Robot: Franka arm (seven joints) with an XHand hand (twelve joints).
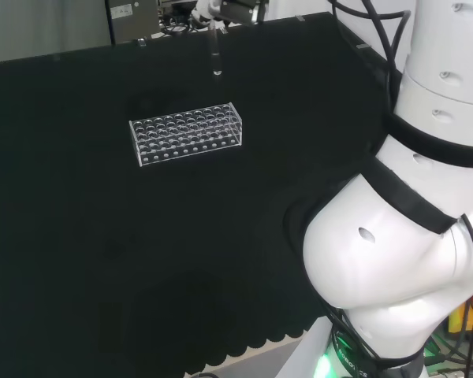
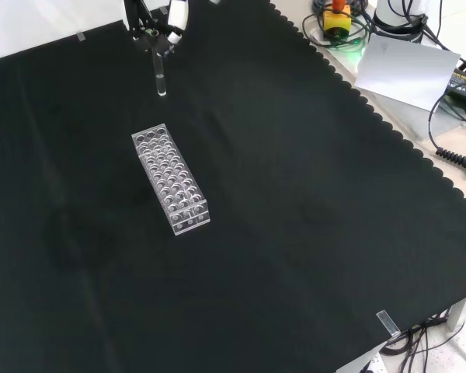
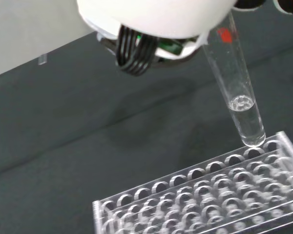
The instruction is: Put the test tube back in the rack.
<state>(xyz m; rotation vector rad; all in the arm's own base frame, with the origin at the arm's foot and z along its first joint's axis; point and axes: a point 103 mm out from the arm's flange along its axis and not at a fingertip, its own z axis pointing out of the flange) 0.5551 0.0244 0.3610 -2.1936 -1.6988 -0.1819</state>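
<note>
**Test tube held in the air, not yet in the rack**

A robot hand (image 2: 157,27) holds a clear glass test tube (image 2: 161,76) upright by its upper end, its fingers closed around the top of the glass. In the front view the hand enters from the top edge of the picture and the tube hangs below it, above the black cloth (image 2: 295,233). The tube holds a little clear liquid near its rounded bottom, seen plainly in the wrist view, where a red mark also shows high on the glass.

The clear plastic test tube rack (image 2: 171,180) lies on the cloth with its many rows of round holes facing up. No other tubes are visible in it. In the front view the tube hangs near the rack's far short end but apart from it. In the wrist view the tube's bottom appears near a hole in the outermost row, though I cannot tell whether it is truly over that hole or short of it.

As a judgement, the picking up is done. What remains is to line the tube up over a hole, lower it in, and let go.

The cloth around the rack is bare on all sides, so there is open room for moving. The cloth's scalloped edge and the cables beyond it lie well apart from the work.
</note>
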